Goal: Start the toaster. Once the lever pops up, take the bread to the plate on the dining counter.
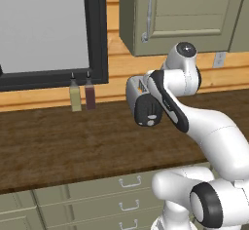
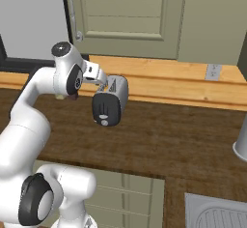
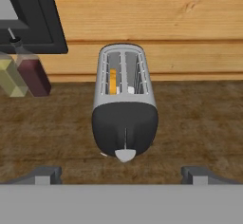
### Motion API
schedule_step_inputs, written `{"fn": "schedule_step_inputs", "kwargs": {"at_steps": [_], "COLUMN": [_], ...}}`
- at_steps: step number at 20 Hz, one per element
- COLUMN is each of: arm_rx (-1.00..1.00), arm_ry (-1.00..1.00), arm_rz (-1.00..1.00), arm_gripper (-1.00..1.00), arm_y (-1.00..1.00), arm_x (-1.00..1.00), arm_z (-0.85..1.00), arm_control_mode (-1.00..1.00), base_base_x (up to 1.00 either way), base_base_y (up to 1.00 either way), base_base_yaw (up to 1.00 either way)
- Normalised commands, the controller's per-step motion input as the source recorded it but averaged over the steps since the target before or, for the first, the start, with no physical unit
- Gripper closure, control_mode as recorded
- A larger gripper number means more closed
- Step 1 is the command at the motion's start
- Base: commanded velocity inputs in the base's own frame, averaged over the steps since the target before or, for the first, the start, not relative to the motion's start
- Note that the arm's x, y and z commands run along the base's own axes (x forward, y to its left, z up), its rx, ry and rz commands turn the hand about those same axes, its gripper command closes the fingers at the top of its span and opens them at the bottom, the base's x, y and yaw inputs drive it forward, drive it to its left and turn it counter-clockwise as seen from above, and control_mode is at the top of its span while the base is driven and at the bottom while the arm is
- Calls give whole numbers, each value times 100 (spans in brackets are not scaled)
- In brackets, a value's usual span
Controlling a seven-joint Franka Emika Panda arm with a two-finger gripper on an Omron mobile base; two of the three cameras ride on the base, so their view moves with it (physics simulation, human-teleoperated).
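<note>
Toaster started, as far as I can judge. I have the gripper [image 3: 121,174] hanging in front of the toaster [image 3: 124,99], jaws spread wide apart, nothing between them, not touching anything. The toaster sits on the dark wood surface [image 3: 199,118] near the back wall, black end panel facing my hand camera. The lever [image 3: 125,154] shows as a small pale tab at the panel's near edge; it's pressed down. In the left slot there's an orange-tan sliver, probably the bread [image 3: 113,81], mostly hidden, so I'm not sure. In the right base view the toaster [image 2: 111,101] is just beyond the wrist.

Two bottles [image 3: 21,73], one yellowish and one dark red, stand to the toaster's left under the window frame [image 1: 97,34], well apart from it.

Left to do, by my read: wait for the pop, pull the slice, carry it to the plate.
</note>
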Motion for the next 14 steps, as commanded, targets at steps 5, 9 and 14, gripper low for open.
{"fn": "schedule_step_inputs", "kwargs": {"at_steps": [5,9,14], "arm_rx": [0,0,0], "arm_ry": [0,0,0], "arm_rz": [0,0,0], "arm_gripper": [-100,-100,-100], "arm_y": [0,0,0], "arm_x": [0,0,0], "arm_z": [0,0,0], "arm_control_mode": [-100,-100,-100], "base_base_x": [0,0,0], "base_base_y": [0,0,0], "base_base_yaw": [0,0,0]}}
